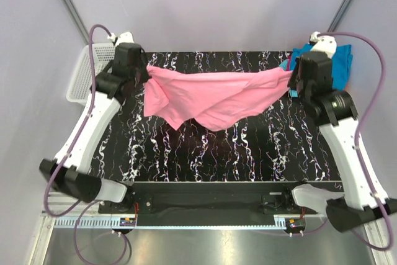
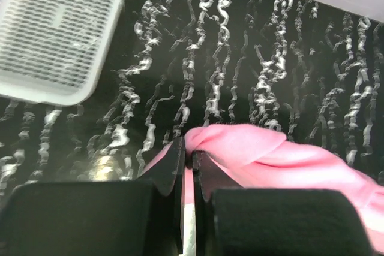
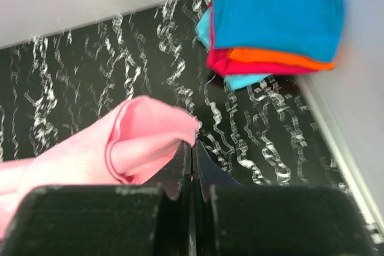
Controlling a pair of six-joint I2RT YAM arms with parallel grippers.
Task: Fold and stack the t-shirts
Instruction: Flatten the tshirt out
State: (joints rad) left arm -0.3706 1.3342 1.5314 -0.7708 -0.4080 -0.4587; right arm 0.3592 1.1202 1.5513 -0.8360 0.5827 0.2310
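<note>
Pink shirt (image 1: 211,97) hangs stretched between left hand (image 2: 187,150) and right hand (image 3: 191,146), both clamped on thin cloth edges; a jerk could pull either pinch loose.

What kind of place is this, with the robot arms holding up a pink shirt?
Probably a robot test booth, not a home: plain grey walls box in a black marbled table, and two cabled arms are bolted at its edge.
</note>
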